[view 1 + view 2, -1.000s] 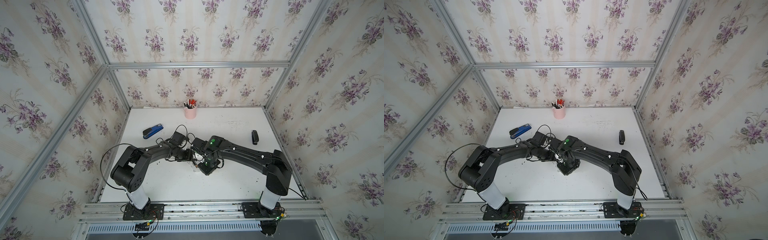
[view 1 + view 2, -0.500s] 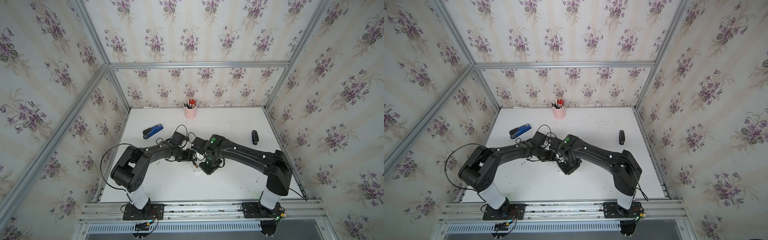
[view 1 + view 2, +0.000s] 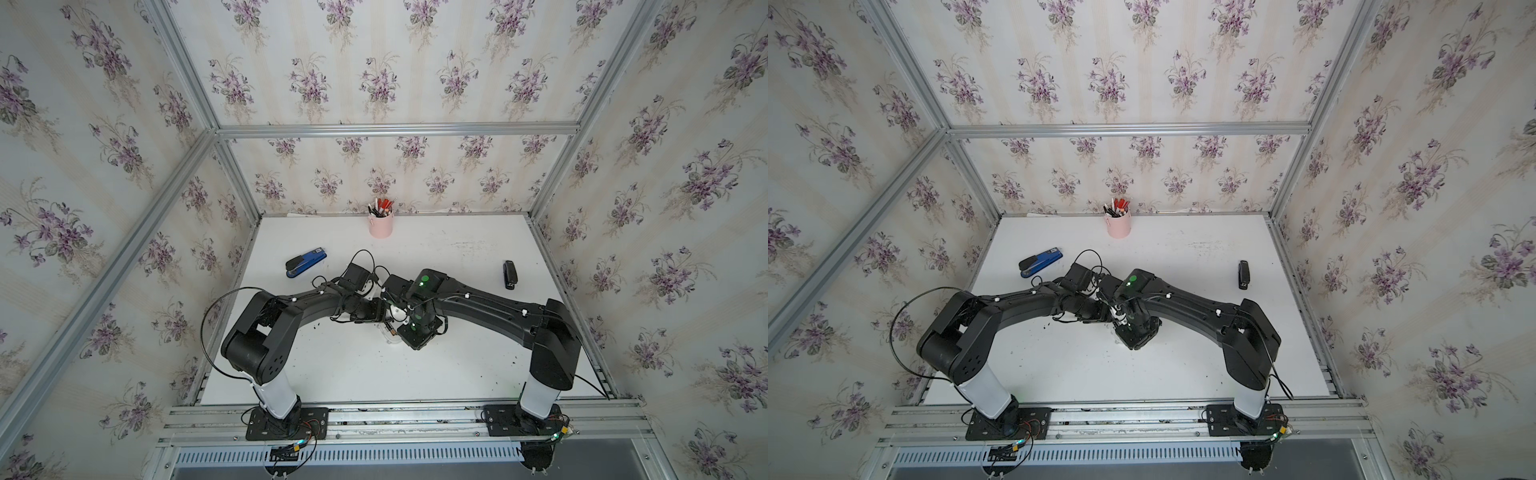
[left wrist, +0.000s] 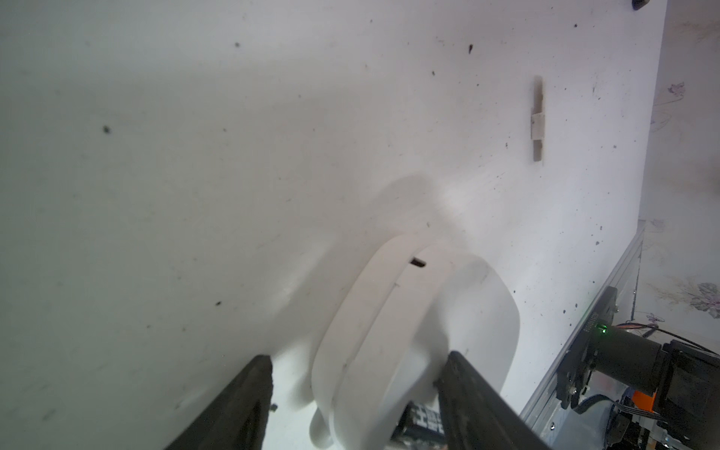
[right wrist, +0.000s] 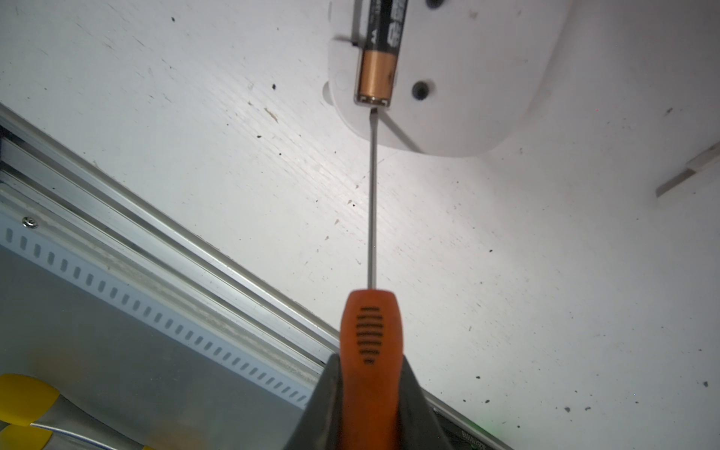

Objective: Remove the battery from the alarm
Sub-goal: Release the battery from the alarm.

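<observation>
The white alarm (image 4: 389, 331) lies flat in the middle of the table, mostly hidden under both wrists in a top view (image 3: 386, 336). My left gripper (image 4: 360, 354) is open around it, with a finger on each side of its body. Its battery side (image 5: 467, 97) faces the right wrist camera. The black battery with the copper end (image 5: 380, 58) sits in its slot there, and a bit of it shows by one left finger (image 4: 422, 422). My right gripper (image 5: 370, 362) is shut on the orange-handled screwdriver (image 5: 370, 335). The blade tip (image 5: 373, 112) rests at the copper end of the slot.
A pink pen cup (image 3: 380, 226) stands at the back wall. A blue stapler (image 3: 305, 262) lies at the left and a small black stapler (image 3: 509, 275) at the right. A small white strip (image 4: 537, 120) lies near the alarm. The aluminium front rail (image 5: 156, 233) runs close by.
</observation>
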Robot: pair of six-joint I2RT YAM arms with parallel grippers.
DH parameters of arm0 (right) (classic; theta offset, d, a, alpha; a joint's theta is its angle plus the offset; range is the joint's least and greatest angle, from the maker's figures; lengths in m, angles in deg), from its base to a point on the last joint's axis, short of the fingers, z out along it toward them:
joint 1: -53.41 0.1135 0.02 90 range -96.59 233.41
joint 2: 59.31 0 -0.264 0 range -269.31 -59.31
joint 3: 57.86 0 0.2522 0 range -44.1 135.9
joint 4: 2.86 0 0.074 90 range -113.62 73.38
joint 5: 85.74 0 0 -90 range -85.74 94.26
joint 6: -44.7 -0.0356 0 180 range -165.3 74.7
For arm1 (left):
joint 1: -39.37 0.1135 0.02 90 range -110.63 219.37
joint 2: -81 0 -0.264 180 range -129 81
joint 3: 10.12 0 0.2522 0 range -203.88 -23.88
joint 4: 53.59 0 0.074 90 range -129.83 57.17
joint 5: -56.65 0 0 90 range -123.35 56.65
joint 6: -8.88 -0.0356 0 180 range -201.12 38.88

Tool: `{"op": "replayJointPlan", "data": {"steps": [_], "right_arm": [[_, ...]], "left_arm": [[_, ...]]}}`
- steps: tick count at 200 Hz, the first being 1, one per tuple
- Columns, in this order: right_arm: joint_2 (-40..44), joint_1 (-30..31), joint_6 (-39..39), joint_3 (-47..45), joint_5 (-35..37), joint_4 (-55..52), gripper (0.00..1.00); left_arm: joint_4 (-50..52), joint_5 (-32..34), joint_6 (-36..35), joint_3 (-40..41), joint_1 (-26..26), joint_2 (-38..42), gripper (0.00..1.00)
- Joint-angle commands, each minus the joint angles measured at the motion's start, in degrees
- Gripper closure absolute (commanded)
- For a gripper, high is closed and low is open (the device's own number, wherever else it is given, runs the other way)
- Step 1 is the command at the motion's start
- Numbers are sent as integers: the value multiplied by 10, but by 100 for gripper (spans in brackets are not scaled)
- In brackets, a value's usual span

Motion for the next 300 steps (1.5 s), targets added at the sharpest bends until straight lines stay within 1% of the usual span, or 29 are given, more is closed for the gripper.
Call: {"op": "replayJointPlan", "data": {"steps": [1,51,88,100,125,149,159,193,257,300], "right_arm": [[-6,1,6,4,-7,-5,100],[-12,1,-5,-18,-4,21,100],[-2,3,-22,-43,17,52,100],[9,7,-31,-64,31,74,100],[32,18,-54,-120,36,136,100],[45,35,-82,-177,44,204,100],[47,41,-100,-197,59,224,100],[64,58,-127,-260,79,303,100],[76,66,-148,-300,106,385,100],[77,67,-155,-305,119,390,100]], "left_arm": [[200,145,-6,31,-3,-40,27],[201,144,-6,31,-2,-41,27],[200,142,-7,31,-3,-42,28],[201,142,-7,30,-2,-43,28],[201,141,-8,29,-3,-46,28],[204,140,-8,28,-3,-50,29],[205,140,-8,26,-3,-51,29],[207,139,-9,24,-3,-57,29],[210,140,-7,21,-4,-63,29],[211,142,-6,20,-3,-64,29]]}}
